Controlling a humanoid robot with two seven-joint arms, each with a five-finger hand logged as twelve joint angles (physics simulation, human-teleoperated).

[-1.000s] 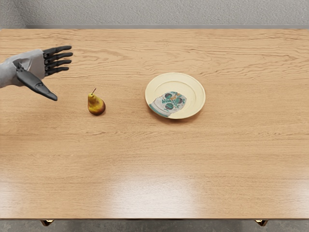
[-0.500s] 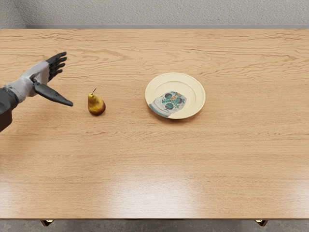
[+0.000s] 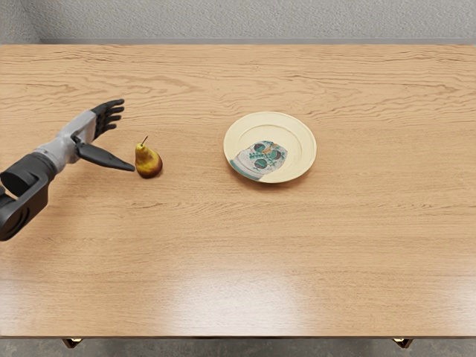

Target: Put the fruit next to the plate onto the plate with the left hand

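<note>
A small yellow-brown pear (image 3: 148,161) stands upright on the wooden table (image 3: 238,245), stem up, to the left of a cream plate (image 3: 294,132) with a green painted motif. My left hand (image 3: 111,137) comes in from the left edge and sits just left of the pear, fingers spread and holding nothing. Its thumb (image 3: 104,158) points toward the pear's left side with the tip almost touching it, while the other fingers (image 3: 110,115) reach up and away behind. The plate holds nothing.
The table's far edge meets a grey wall at the top of the view. The near edge runs along the bottom.
My left hand has moved right and down toward the pear over the second, and more of the forearm now shows. Pear and plate have not moved.
</note>
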